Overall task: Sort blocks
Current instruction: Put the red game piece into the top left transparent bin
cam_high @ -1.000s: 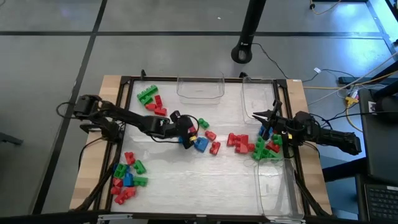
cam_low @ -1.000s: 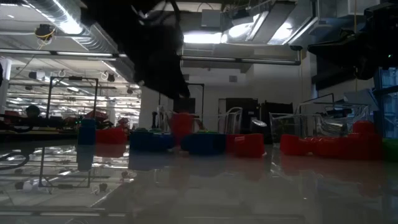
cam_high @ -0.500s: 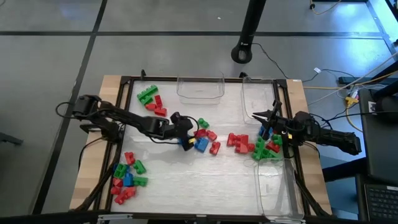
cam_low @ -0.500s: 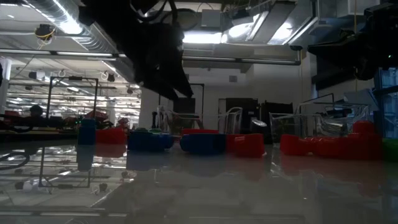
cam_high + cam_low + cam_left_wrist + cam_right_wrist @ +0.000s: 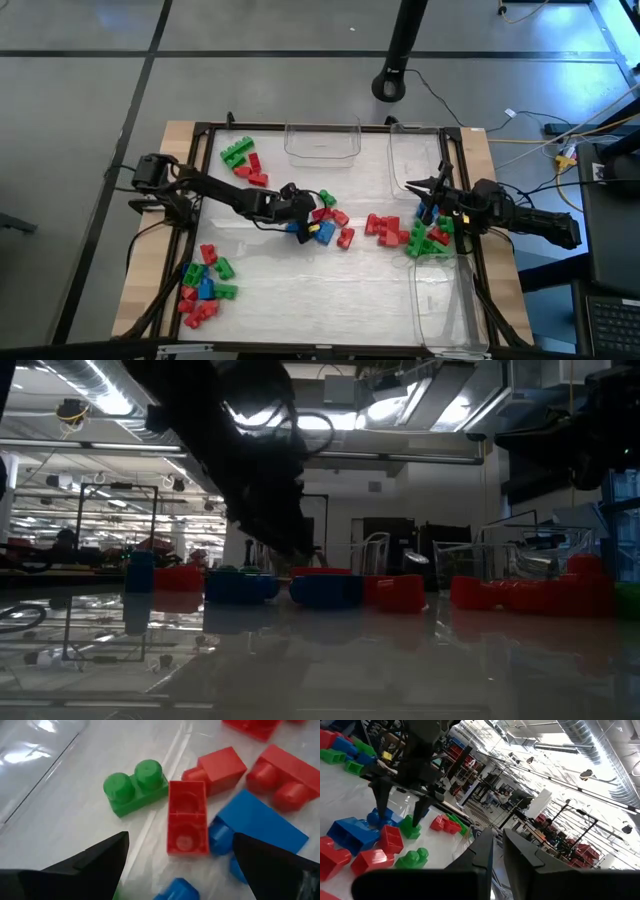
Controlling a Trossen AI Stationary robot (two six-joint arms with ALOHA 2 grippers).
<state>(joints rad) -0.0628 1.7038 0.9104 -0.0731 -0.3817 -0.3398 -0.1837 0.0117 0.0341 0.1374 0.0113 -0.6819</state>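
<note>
One camera looked straight down on the whole table [image 5: 330, 290]; another sat level with its surface. Both wrist cameras, the left closest, shared the central blocks [image 5: 187, 817].

L jaws wider, red block [image 5: 187, 817] prob. dropped

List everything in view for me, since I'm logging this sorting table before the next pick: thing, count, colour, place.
blocks: dozens, red, green and blue; clusters at table centre, far left, near left and right edge
clear bins: three, transparent; two at the far edge, one at the near right corner
table: one, pale glossy top, wooden border
stand base: one, black, on the floor beyond the table
left gripper: open, over the centre cluster
right gripper: slightly open, by the right-edge blocks
</note>
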